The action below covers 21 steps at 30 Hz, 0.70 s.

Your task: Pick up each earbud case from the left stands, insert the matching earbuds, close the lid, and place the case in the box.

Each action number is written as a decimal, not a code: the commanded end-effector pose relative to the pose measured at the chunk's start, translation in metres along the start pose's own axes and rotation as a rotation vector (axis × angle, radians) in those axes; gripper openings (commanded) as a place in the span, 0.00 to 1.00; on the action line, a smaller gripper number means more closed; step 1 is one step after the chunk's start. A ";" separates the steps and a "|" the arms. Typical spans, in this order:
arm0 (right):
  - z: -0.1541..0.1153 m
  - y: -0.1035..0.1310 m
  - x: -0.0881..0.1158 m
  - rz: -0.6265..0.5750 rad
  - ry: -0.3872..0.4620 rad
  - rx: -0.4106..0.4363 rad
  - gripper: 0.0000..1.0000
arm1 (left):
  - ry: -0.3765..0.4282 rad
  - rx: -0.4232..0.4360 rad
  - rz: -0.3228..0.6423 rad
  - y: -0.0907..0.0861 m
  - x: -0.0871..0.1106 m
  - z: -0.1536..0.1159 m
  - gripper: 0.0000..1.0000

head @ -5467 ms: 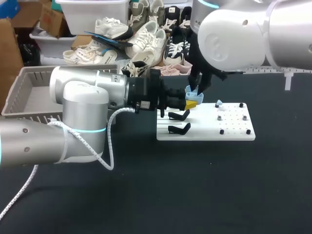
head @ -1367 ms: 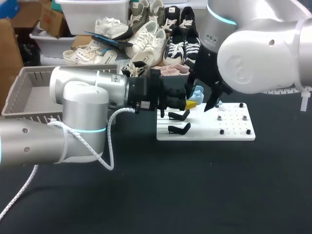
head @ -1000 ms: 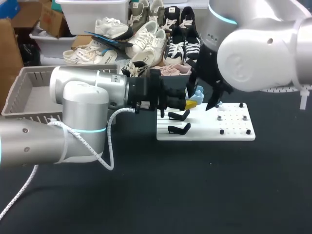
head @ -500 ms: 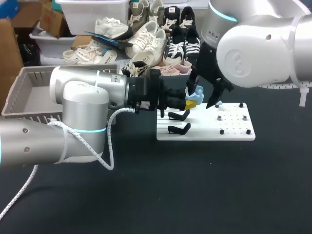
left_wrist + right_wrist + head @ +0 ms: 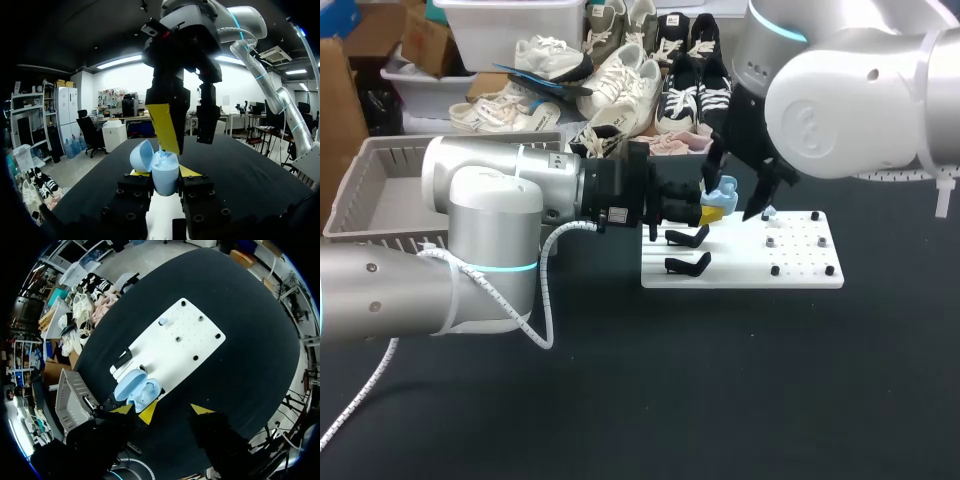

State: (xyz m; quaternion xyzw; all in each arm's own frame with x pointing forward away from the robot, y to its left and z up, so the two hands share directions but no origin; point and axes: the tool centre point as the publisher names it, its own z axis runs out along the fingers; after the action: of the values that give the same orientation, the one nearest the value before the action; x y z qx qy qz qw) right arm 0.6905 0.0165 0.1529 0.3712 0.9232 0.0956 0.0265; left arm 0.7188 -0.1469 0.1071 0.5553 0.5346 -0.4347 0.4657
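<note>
Earbud insertion looks to be the step in hand. Just above the frame's centre, the left gripper (image 5: pixel 163 173) is clamped on the pale blue earbud case (image 5: pixel 145 391), lid open, over the white board (image 5: pixel 800 270). The right gripper (image 5: pixel 176 411) hangs above it, fingers spread and empty. 1 earbud (image 5: pixel 769 211) sits centre right on the board; next it likely needs a careful pinch, then seating in the case.
</note>
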 end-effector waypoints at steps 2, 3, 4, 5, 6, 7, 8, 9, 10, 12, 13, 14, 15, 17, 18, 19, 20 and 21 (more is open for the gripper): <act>0.001 -0.002 0.005 -0.003 -0.005 0.000 0.65 | 0.000 -0.004 0.001 -0.001 0.000 0.000 0.00; 0.001 -0.003 0.005 -0.004 -0.003 0.001 0.65 | 0.000 -0.004 0.001 -0.001 0.000 0.000 0.00; 0.002 -0.003 0.005 -0.003 -0.002 0.001 0.65 | 0.000 -0.004 0.001 -0.001 0.000 0.000 0.00; 0.003 -0.005 0.005 -0.001 0.000 0.003 0.64 | 0.000 -0.004 0.001 -0.001 0.000 0.000 0.00; 0.003 -0.005 0.005 0.000 0.001 0.003 0.64 | 0.000 -0.004 0.001 -0.001 0.000 0.000 0.00; 0.003 -0.006 0.004 0.002 0.003 0.004 0.65 | 0.000 -0.004 0.001 -0.001 0.000 0.000 0.00; 0.004 -0.007 0.004 0.005 0.003 0.006 0.65 | 0.000 -0.004 0.001 -0.001 0.000 0.000 0.00; 0.004 -0.007 0.003 0.007 0.004 0.007 0.65 | 0.000 -0.004 0.001 -0.001 0.000 0.000 0.00; 0.004 -0.008 0.003 0.009 0.004 0.007 0.65 | 0.000 -0.004 0.001 -0.001 0.000 0.000 0.00; 0.005 -0.009 0.001 0.014 0.006 0.008 0.65 | 0.000 -0.004 0.001 -0.001 0.000 0.000 0.00; 0.005 -0.009 0.000 0.016 0.007 0.009 0.65 | 0.000 -0.004 0.001 -0.001 0.000 0.000 0.00; 0.005 -0.009 -0.001 0.018 0.008 0.009 0.64 | 0.000 -0.004 0.001 -0.001 0.000 0.000 0.00; 0.005 -0.009 -0.002 0.019 0.008 0.009 0.65 | 0.000 -0.004 0.001 -0.001 0.000 0.000 0.00; 0.004 -0.009 -0.004 0.024 0.008 0.008 0.64 | 0.000 -0.004 0.001 -0.001 0.000 0.000 0.00; 0.004 -0.009 -0.005 0.026 0.008 0.007 0.65 | 0.000 -0.004 0.001 -0.001 0.000 0.000 0.00; 0.003 -0.009 -0.005 0.028 0.007 0.006 0.65 | 0.000 -0.004 0.001 -0.001 0.000 0.000 0.00; 0.003 -0.009 -0.006 0.030 0.006 0.006 0.66 | 0.000 -0.004 0.001 -0.001 0.000 0.000 0.00; 0.003 -0.009 -0.006 0.031 0.006 0.005 0.66 | 0.000 -0.004 0.001 -0.001 0.000 0.000 0.00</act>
State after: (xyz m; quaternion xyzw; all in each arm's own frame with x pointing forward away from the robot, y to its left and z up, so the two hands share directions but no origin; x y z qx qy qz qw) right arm 0.6909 0.0078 0.1475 0.3839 0.9183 0.0943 0.0200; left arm 0.7188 -0.1469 0.1071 0.5553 0.5346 -0.4347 0.4657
